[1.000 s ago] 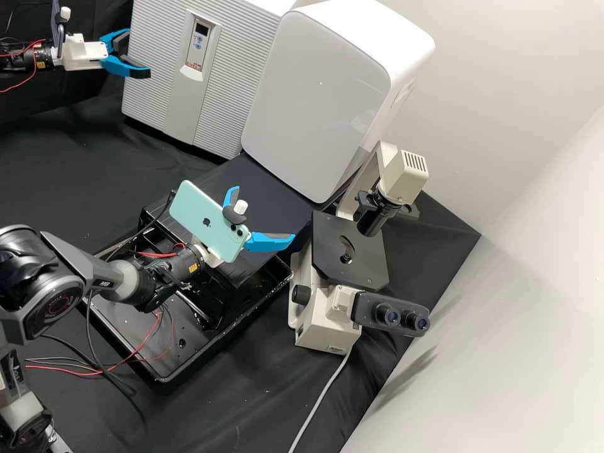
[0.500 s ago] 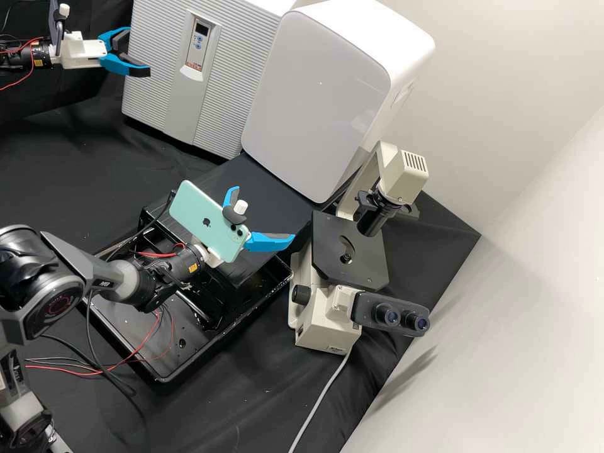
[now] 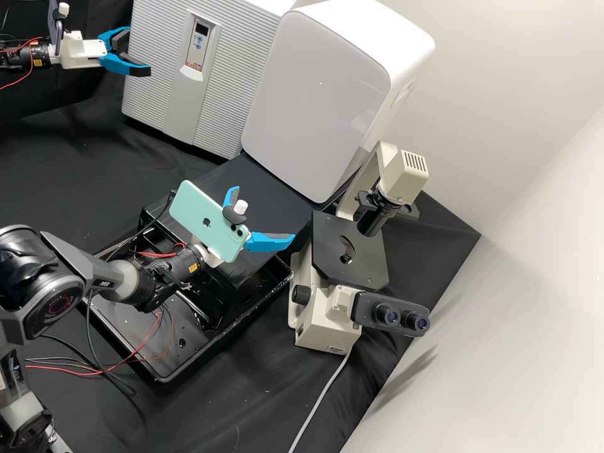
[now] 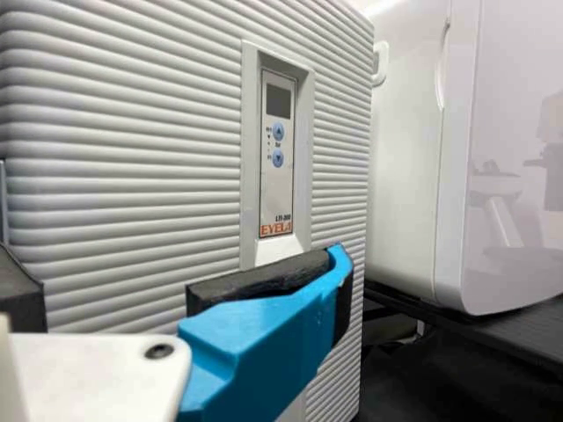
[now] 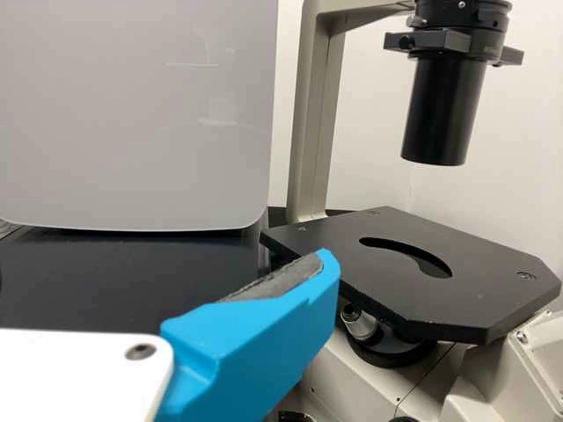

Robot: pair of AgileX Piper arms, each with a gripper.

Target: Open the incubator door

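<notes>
We see the left gripper [image 3: 138, 51], fingers spread, at the closed incubator door [image 3: 154, 82]; the right gripper [image 3: 264, 212], likewise spread, is near the microscope [image 3: 327, 314].

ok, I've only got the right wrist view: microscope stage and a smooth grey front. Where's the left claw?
Observer: In the high view, the left claw is open at the left edge of the ribbed incubator. Can't tell whether it touches.
Operator: Copy. Is the incubator door open?
Observer: Looks shut. In the left wrist view its ribbed front sits flat, with no gap that I can make out along the edge past the control panel.
</notes>
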